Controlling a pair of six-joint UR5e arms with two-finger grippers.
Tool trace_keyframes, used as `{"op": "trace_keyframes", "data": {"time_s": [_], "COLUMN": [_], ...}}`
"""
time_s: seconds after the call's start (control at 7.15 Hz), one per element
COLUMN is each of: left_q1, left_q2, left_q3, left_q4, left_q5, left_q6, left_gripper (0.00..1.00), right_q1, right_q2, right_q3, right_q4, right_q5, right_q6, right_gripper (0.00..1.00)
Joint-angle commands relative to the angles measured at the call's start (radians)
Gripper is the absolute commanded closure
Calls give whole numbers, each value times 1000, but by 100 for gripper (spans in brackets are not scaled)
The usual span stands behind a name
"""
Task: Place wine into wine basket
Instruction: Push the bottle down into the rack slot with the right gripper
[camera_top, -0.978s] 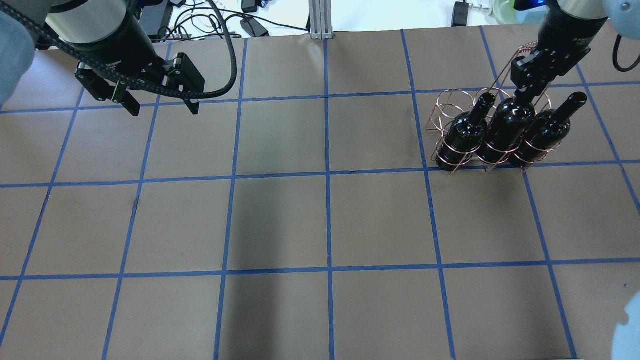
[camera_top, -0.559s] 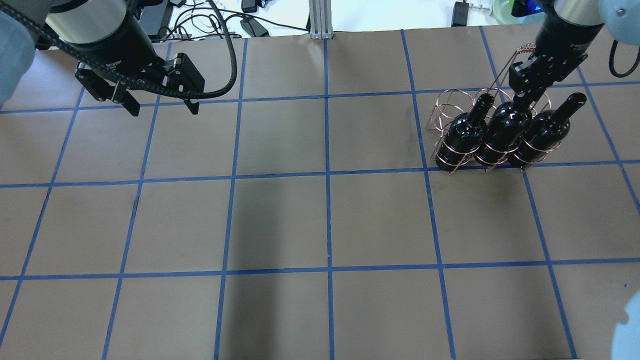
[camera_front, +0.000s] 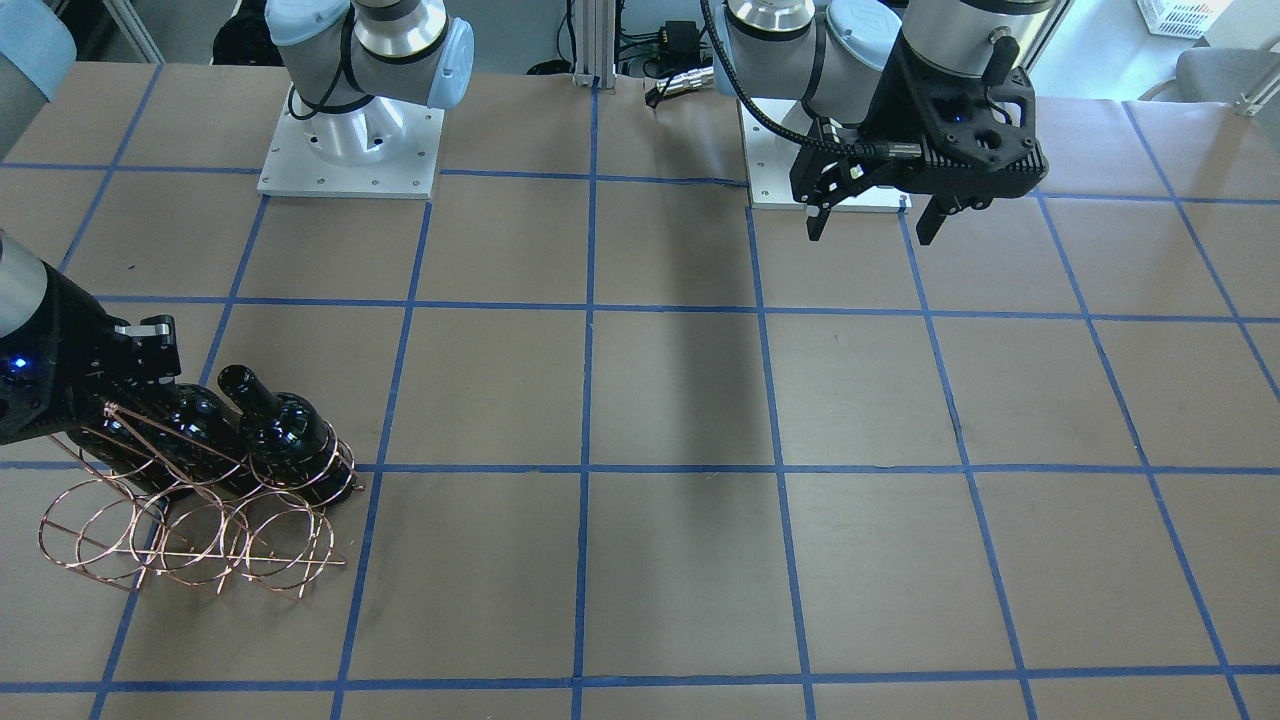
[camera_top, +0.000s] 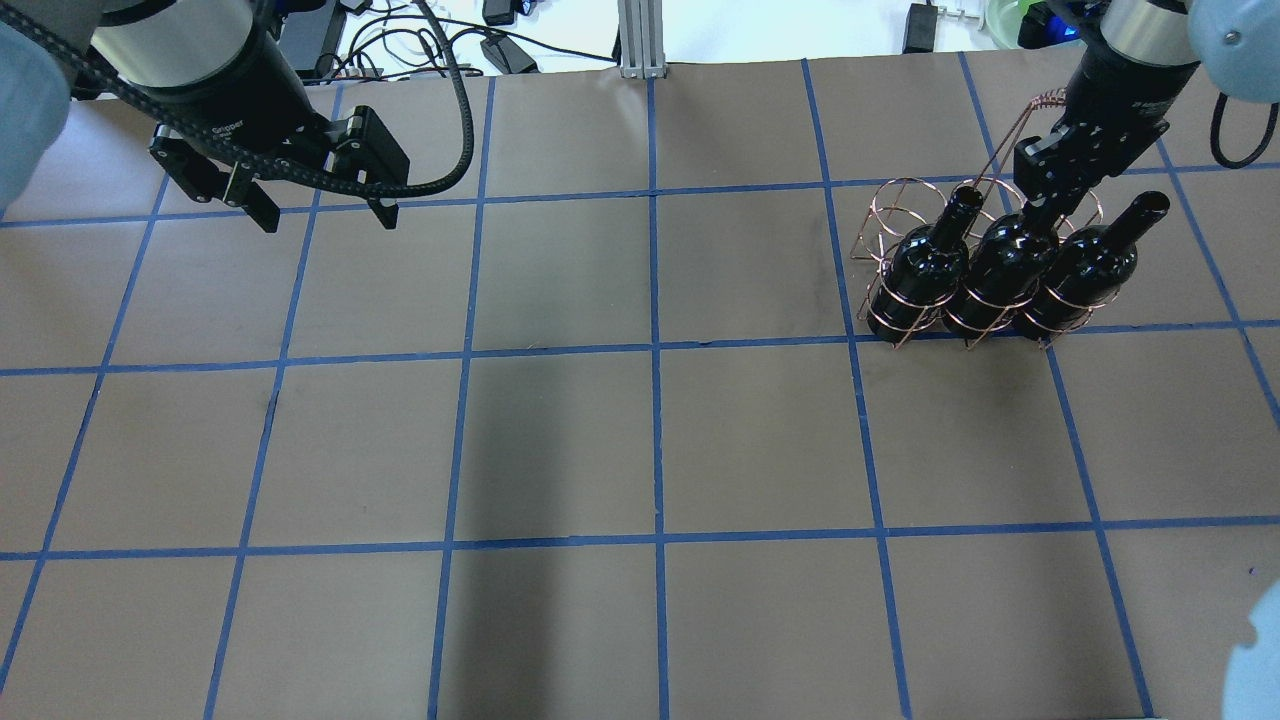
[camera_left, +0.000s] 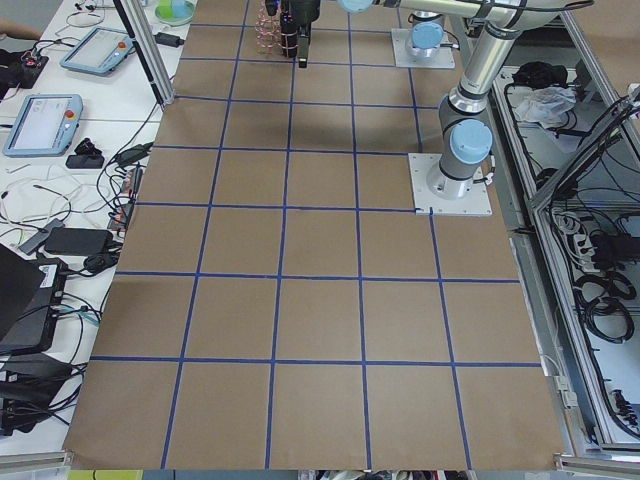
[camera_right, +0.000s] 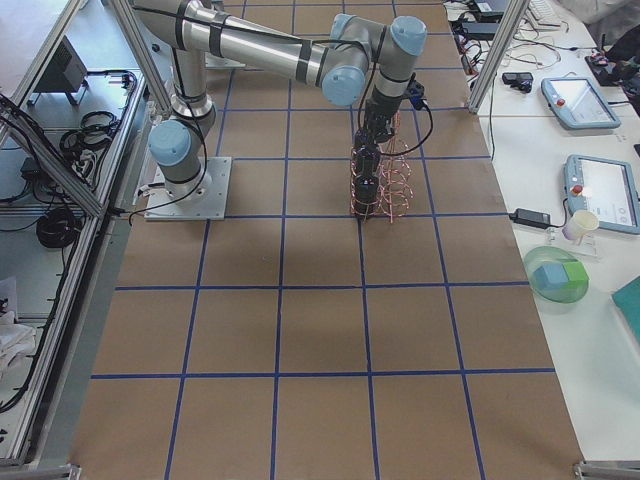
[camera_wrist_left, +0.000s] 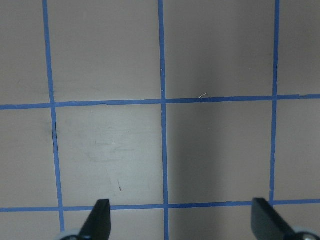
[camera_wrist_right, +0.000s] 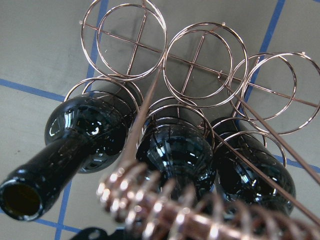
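Wine (camera_top: 1005, 262) check: it's standing in the middle loop of the wine basket (camera_top: 893, 205), in the row on my side, with the left bottle (camera_top: 925, 265) and the right bottle (camera_top: 1085, 265) just beside it. My right gripper (camera_top: 1043, 205) is clamped on its neck, close by the coiled handle (camera_top: 1045, 97) (my right wrist cam mostly sees that coil and dark glass). My left gripper (camera_top: 322, 215) hangs over the taped table (camera_top: 640, 440), well apart from the basket, fingers spread wide.
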Motion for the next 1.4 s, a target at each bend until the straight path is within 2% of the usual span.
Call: {"op": "trace_keyframes", "data": {"time_s": [0.0,0.28,0.7,0.84,0.98,1.26], "left_q1": [0,0,0,0,0,0], "left_q2": [0,0,2,0,2,0], "left_q3": [0,0,0,0,0,0], "left_q4": [0,0,0,0,0,0], "left_q5": [0,0,0,0,2,2], "left_q6": [0,0,0,0,0,0], "left_gripper": [0,0,0,0,0,0], "right_q1": [0,0,2,11,41,159], "right_q2": [-7,-27,-220,-256,-291,-288], "right_q3": [1,-1,-1,-1,-1,1], "right_q4": [4,13,59,119,121,109], "right_q5": [-4,-5,-1,27,39,38], "right_q6": [0,4,39,138,226,375], "right_gripper": [39,1,0,0,0,0]}}
